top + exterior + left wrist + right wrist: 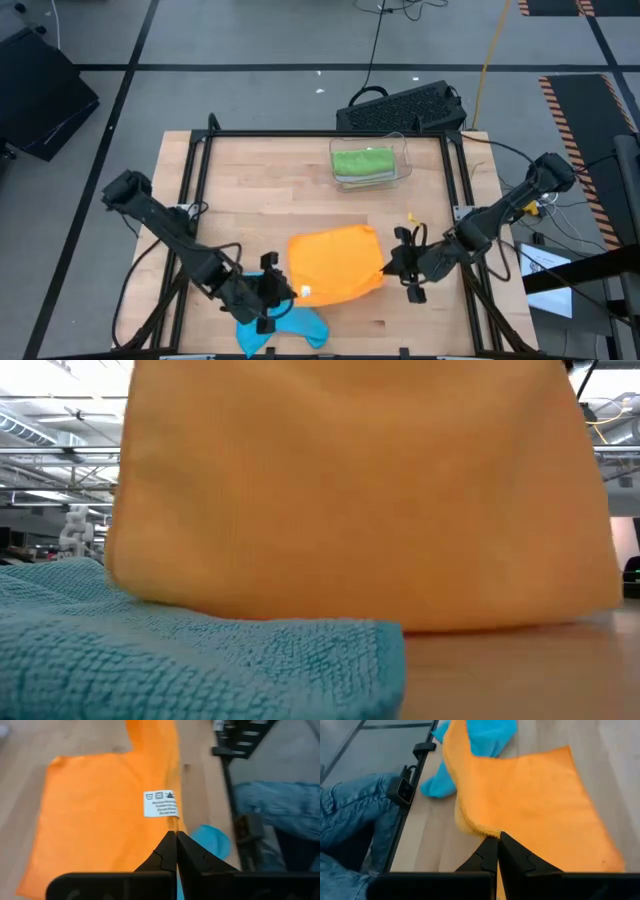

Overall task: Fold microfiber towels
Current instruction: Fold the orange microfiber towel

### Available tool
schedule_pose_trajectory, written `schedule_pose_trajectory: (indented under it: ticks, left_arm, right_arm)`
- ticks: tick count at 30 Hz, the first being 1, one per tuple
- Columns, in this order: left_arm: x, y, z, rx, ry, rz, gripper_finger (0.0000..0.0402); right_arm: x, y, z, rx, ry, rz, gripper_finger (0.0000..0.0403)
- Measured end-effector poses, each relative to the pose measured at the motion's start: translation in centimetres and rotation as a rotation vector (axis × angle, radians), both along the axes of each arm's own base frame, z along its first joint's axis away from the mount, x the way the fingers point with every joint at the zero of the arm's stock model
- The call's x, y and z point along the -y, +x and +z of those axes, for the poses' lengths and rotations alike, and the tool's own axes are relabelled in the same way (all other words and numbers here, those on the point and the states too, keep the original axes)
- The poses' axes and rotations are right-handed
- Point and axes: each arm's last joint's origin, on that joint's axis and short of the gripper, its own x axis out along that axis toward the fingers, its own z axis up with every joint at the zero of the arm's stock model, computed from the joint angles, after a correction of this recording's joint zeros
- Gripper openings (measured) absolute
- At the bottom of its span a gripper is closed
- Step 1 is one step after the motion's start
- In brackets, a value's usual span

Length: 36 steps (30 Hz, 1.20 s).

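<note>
An orange microfiber towel [335,262] lies spread at the table's near middle, its white tag [160,803] showing. In the low view the orange towel [360,490] stands up like a wall behind a blue towel [190,660]. The blue towel [285,326] lies crumpled at the near edge, partly under the orange one. My left gripper [283,296] is shut on the orange towel's near left corner. My right gripper [392,265] is shut on its right side. My left gripper [175,834] pinches the orange towel's hemmed edge [173,822] between its two fingers, just beside the white tag. The fingers come slanting from the table's left. One layer or several, I cannot tell. The towel spreads away from the fingers toward the far side. My right gripper [498,837] pinches the orange towel's hemmed edge [485,830] at a corner, between its two fingers. The fingers come slanting from the table's right. The cloth curls up at the held edge and the rest spreads across the table.
A clear plastic bin [402,160] with folded green towels [362,162] stands at the table's far middle. A black case [400,108] sits past the far edge. A person's jeans [350,805] show beside the near edge. Bare wood lies left and right of the orange towel.
</note>
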Motion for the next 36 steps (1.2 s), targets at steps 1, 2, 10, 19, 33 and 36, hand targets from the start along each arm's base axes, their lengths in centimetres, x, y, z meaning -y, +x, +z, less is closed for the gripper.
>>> schedule_pose_trajectory:
  ticks: [1,2,10,19,33,36]
  left_arm:
    - [0.1,0.2,-0.4,-0.003,0.009,0.019,0.0002]
    - [0.1,0.4,-0.7,0.000,0.025,0.041,0.0003]
    - [-0.9,2.6,-3.4,-0.066,0.036,0.136,0.0005]
    - [-3.6,3.0,-4.8,-0.191,0.080,0.289,0.0004]
    - [-4.6,2.2,-1.2,-0.096,0.149,0.196,0.0004]
    - [-3.3,1.9,0.2,0.009,0.136,0.114,0.0003]
  right_arm:
    - [0.0,0.0,-0.7,-0.002,0.008,-0.007,0.0000]
    - [0.1,-0.1,-1.5,-0.008,0.009,-0.015,0.0000]
    - [1.7,-0.9,-6.7,-0.063,0.000,-0.068,0.0000]
    - [4.9,-0.1,-8.2,-0.092,-0.088,-0.150,0.0002]
    - [5.8,-0.6,0.8,-0.086,-0.009,-0.081,0.0003]
    - [4.7,-1.2,2.8,-0.105,0.019,-0.063,0.0003]
